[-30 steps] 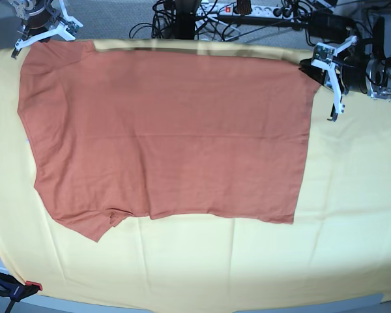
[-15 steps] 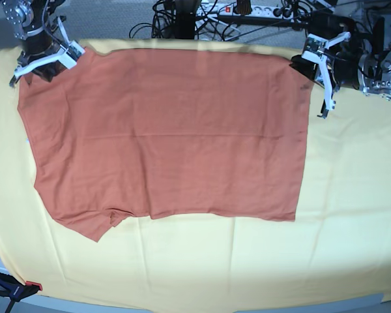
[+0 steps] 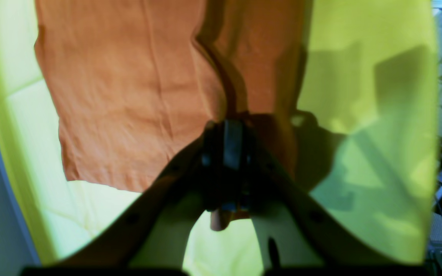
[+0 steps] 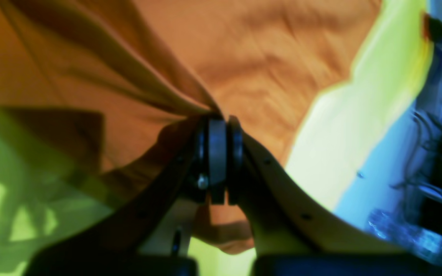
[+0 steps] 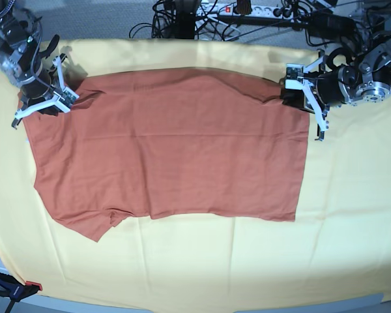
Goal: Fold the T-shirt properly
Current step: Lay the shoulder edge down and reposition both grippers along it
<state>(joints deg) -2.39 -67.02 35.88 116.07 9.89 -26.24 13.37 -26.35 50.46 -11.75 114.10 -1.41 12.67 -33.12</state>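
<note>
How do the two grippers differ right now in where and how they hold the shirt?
The right gripper pinches the T-shirt at its far corner on the base view's left; the left gripper pinches the far corner on that view's right. The right's fabric bunches into deeper folds; the left's hangs smoother. Both are shut on cloth.

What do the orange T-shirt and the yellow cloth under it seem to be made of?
T-shirt: looks like thin, soft knit fabric, perhaps cotton, with a matte finish; it gathers into soft folds where the tools pinch it.
Yellow cloth: seems a smooth woven sheet, also matte; it shows faint straight crease lines. The exact fibre of either one cannot be told.
</note>
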